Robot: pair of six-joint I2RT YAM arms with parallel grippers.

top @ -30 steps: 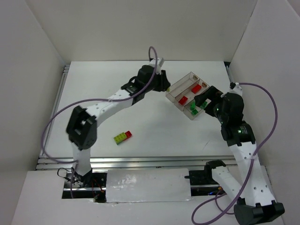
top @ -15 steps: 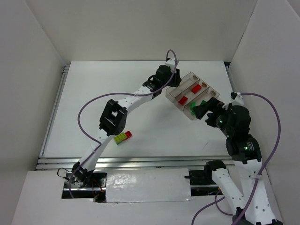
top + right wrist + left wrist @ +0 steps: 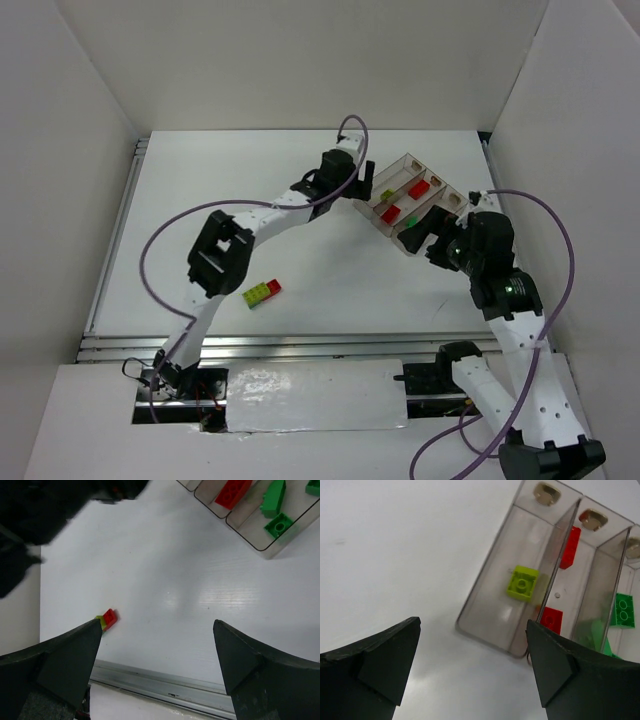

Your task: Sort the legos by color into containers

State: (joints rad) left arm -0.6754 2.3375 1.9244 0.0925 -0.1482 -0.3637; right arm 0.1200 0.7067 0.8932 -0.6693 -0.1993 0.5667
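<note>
The containers (image 3: 412,160) are three clear trays joined side by side at the back right. A yellow-green lego (image 3: 522,583) lies loose in the left tray (image 3: 487,607), just ahead of my left gripper (image 3: 472,630), which is open and empty over the table next to the tray's near end. The middle tray holds two red legos (image 3: 551,620), and the right tray holds green legos (image 3: 622,609). A stuck-together yellow-green and red lego piece (image 3: 262,292) lies alone on the table at the front left. My right gripper (image 3: 157,630) hovers open and empty near the trays' right end.
White walls close in the table on three sides. A metal rail (image 3: 165,685) runs along the near edge. The left arm (image 3: 270,215) stretches across the middle of the table toward the trays, its cable looping above.
My left gripper has opened and the yellow-green lego now lies in the left tray. The left wrist moved lower. The right arm shifted a little.
</note>
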